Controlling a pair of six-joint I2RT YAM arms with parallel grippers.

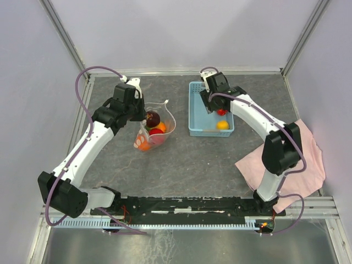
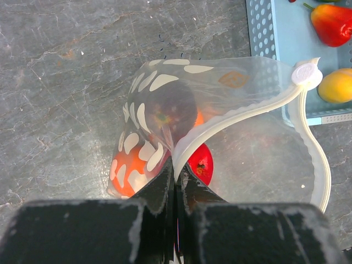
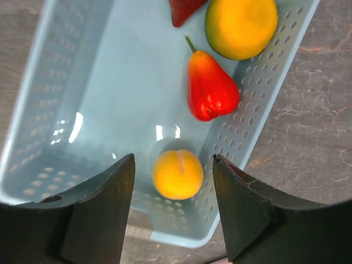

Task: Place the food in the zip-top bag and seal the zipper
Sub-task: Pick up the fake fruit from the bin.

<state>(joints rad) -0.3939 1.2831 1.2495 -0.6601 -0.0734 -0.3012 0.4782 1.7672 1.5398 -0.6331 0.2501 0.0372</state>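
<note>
The polka-dot zip-top bag point(image 1: 157, 130) stands open on the table, left of centre. It holds a dark purple fruit point(image 2: 170, 107), an orange one point(image 2: 127, 169) and a red one point(image 2: 201, 163). My left gripper point(image 2: 176, 171) is shut on the bag's white zipper strip point(image 2: 242, 113) at the left end of the rim, holding the mouth open. My right gripper point(image 3: 173, 158) is open and empty above the light blue basket point(image 3: 82, 82), where a small yellow-orange fruit point(image 3: 177, 174) lies. A red pear-shaped fruit point(image 3: 209, 88), a bigger orange fruit point(image 3: 241, 25) and a dark red piece point(image 3: 184, 10) lie beyond it.
The basket point(image 1: 193, 110) stands right of the bag at the back centre. A pink cloth point(image 1: 300, 159) lies at the right edge, under the right arm. Enclosure walls ring the grey table.
</note>
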